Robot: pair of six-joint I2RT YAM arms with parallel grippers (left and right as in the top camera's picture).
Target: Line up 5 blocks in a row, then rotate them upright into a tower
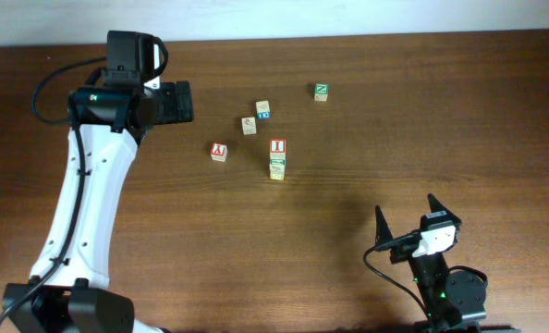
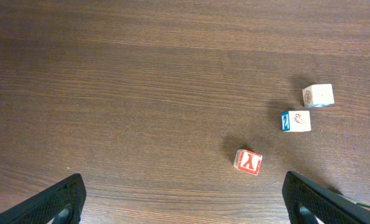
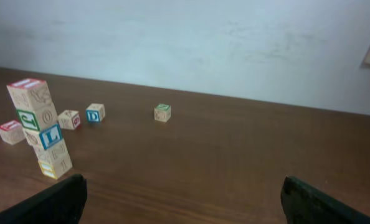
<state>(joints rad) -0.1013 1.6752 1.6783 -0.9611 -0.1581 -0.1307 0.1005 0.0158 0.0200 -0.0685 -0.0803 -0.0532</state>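
Observation:
A leaning stack of several blocks (image 1: pixel 276 159) stands mid-table, its top face red (image 3: pixel 28 84). Left of it lies a block with a red letter (image 1: pixel 219 152) (image 2: pixel 248 162) (image 3: pixel 10 132). Behind sit a pale block (image 1: pixel 250 125) (image 2: pixel 317 96) (image 3: pixel 69 119) and a blue-letter cube (image 1: pixel 263 109) (image 2: pixel 295 121) (image 3: pixel 95 112). My left gripper (image 1: pixel 177 102) (image 2: pixel 185 210) hovers open over bare wood, left of the loose blocks. Near the front edge, my right gripper (image 1: pixel 408 215) (image 3: pixel 185 208) is open and empty, facing the stack from the right.
A green-framed Z cube (image 1: pixel 321 91) (image 3: pixel 162 112) sits alone at the back right of the group. The white left arm (image 1: pixel 80 194) stretches along the table's left side. A pale wall (image 3: pixel 235 43) rises behind the table's far edge.

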